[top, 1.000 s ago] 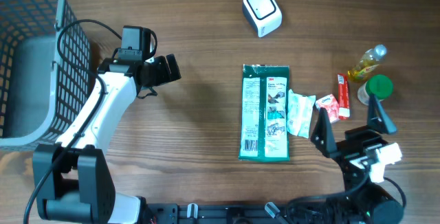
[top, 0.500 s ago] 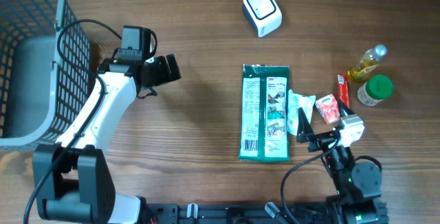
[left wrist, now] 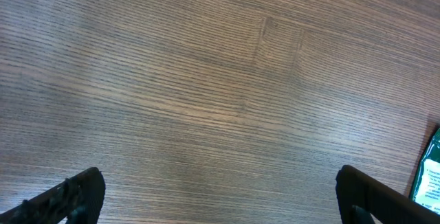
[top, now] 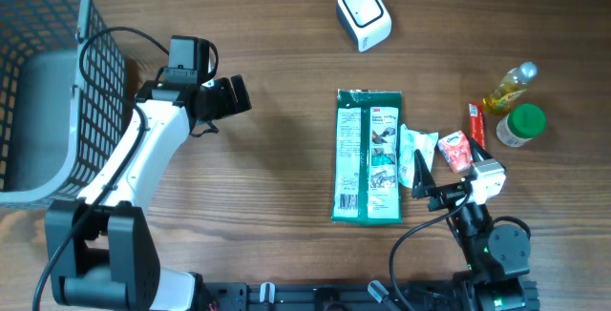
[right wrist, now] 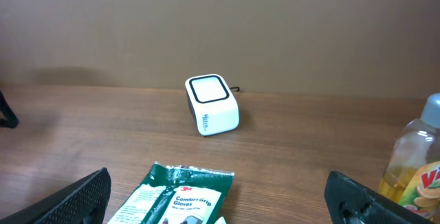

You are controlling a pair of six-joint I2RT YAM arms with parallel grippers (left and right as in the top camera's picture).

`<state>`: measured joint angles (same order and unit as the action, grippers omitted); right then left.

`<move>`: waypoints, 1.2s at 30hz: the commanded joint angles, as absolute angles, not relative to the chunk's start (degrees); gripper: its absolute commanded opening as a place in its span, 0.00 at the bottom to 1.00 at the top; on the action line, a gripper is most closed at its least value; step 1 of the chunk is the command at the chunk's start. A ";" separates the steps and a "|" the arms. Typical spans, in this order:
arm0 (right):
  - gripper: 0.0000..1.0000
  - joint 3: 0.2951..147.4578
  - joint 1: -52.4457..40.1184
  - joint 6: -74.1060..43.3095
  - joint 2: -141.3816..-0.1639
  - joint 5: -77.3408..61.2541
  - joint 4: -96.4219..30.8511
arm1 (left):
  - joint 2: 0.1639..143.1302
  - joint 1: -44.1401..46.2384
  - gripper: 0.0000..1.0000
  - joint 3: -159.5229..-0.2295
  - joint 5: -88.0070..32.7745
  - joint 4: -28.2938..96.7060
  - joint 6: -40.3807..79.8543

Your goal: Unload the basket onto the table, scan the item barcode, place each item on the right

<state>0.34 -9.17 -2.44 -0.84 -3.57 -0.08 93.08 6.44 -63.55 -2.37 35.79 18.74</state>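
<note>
A dark green glove pack (top: 369,155) with a white label lies flat mid-table; its top end shows in the right wrist view (right wrist: 180,195) and its edge in the left wrist view (left wrist: 430,177). The white barcode scanner (top: 364,15) stands at the far side (right wrist: 212,104). My right gripper (top: 447,170) hovers open just right of the pack's near end, over the small packets, facing the scanner, nothing between its fingers (right wrist: 223,207). My left gripper (top: 231,97) is open over bare wood left of the pack (left wrist: 220,203).
A grey wire basket (top: 38,82) fills the far left. To the right of the pack lie a white sachet (top: 415,156), a red packet (top: 454,149) and a red stick (top: 475,128). A yellow bottle (top: 509,87) (right wrist: 416,165) and a green-lidded jar (top: 521,125) stand beyond them.
My right gripper swung left from near the green-lidded jar to over the small packets beside the pack, then held still. The left arm has not moved.
</note>
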 commanded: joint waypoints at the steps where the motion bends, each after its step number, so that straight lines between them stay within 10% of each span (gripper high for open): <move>1: 1.00 0.32 -8.75 0.08 -0.19 -2.87 0.08 | 92.95 6.22 1.00 -63.96 -1.63 35.59 18.41; 36: 1.00 0.30 -8.75 1.34 -0.27 -2.87 0.05 | 92.95 6.20 1.00 -63.96 -1.63 35.59 18.41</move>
<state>0.34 -9.17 0.36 -0.84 -3.57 -0.08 93.08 6.44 -63.55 -2.39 35.79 18.72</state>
